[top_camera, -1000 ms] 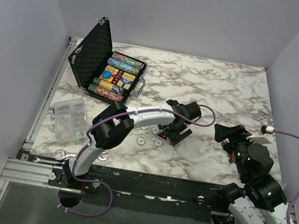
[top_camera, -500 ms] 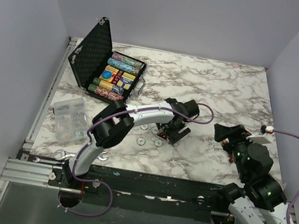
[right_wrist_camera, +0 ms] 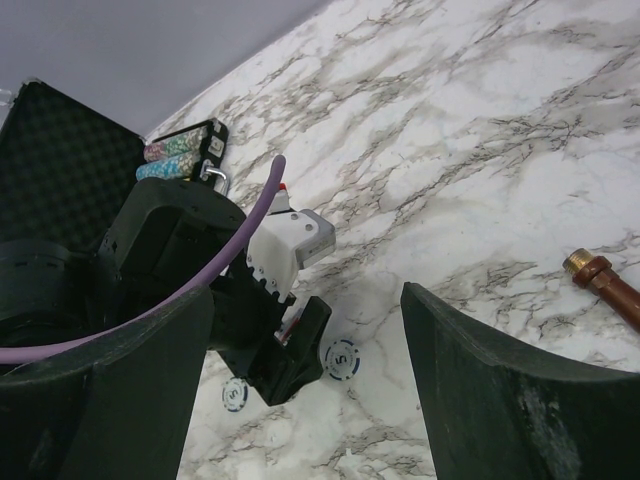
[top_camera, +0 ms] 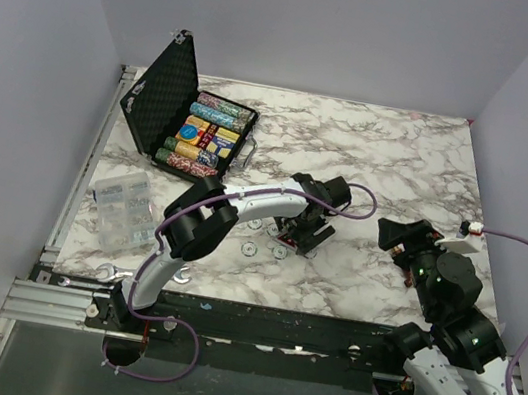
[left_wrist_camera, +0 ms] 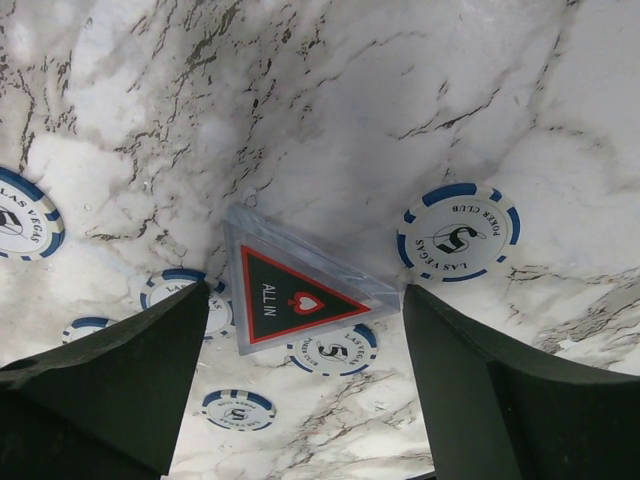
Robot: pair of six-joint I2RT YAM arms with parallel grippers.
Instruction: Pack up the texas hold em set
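Left gripper [top_camera: 300, 238] points down at the white marble tabletop [left_wrist_camera: 330, 90], jaws wide apart and gripping nothing. The red-edged black triangular "ALL IN" marker in clear plastic [left_wrist_camera: 295, 298] lies flat between its fingers. White-and-blue round chips [left_wrist_camera: 459, 232] lie around the marker. Right gripper [top_camera: 391, 235] hovers nearby, wide apart and empty. The small black hinged case [top_camera: 162, 99] stands open at far left.

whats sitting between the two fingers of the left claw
The red-edged black triangle lies on the marble between the open fingers of the left claw, with two blue-and-white chips below it in the picture. The left wrist view shows this.
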